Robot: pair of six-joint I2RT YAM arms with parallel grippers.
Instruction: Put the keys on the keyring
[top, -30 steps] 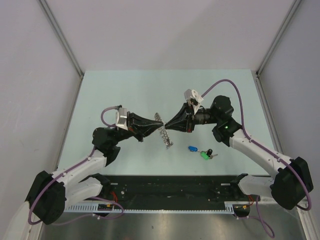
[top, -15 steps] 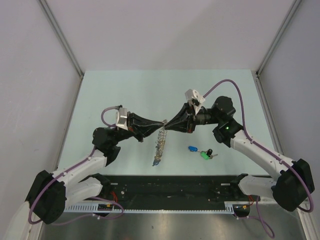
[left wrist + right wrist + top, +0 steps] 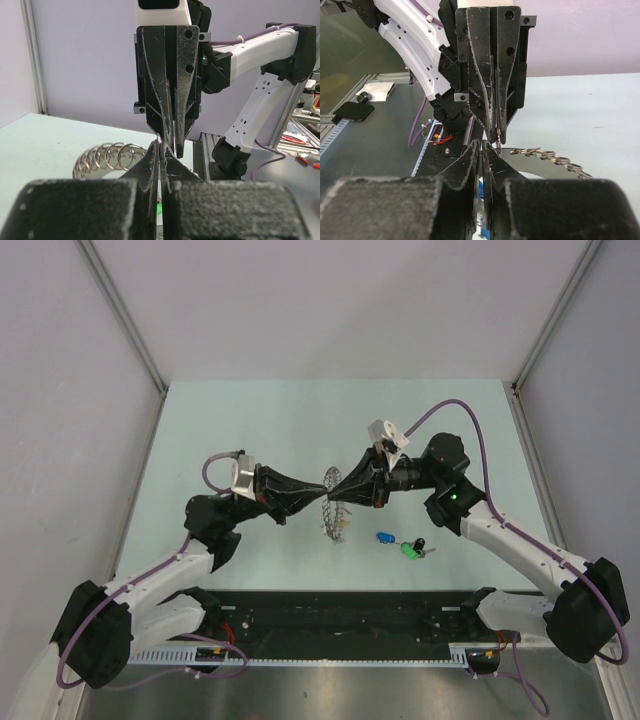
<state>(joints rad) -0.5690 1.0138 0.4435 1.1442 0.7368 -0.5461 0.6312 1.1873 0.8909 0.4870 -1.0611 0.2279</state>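
The keyring (image 3: 331, 510) hangs above the table between my two gripper tips, its wire loops (image 3: 107, 156) fanning out to one side. My left gripper (image 3: 322, 486) is shut on one small loop at its edge (image 3: 160, 138). My right gripper (image 3: 338, 490) meets it tip to tip and is shut at the keyring's edge. The ring's dark plate (image 3: 555, 159) lies just beyond those fingers. Loose keys lie on the table to the right: blue (image 3: 385, 537), green (image 3: 409, 551) and black (image 3: 419, 543).
The pale green table (image 3: 250, 430) is bounded by grey walls with metal corner posts (image 3: 125, 320). A black rail (image 3: 340, 615) with the arm bases runs along the near edge.
The keyring swung out long below the tips, then came back to hang short and edge-on between them. The right jaws closed a little. Both arms have hardly moved.
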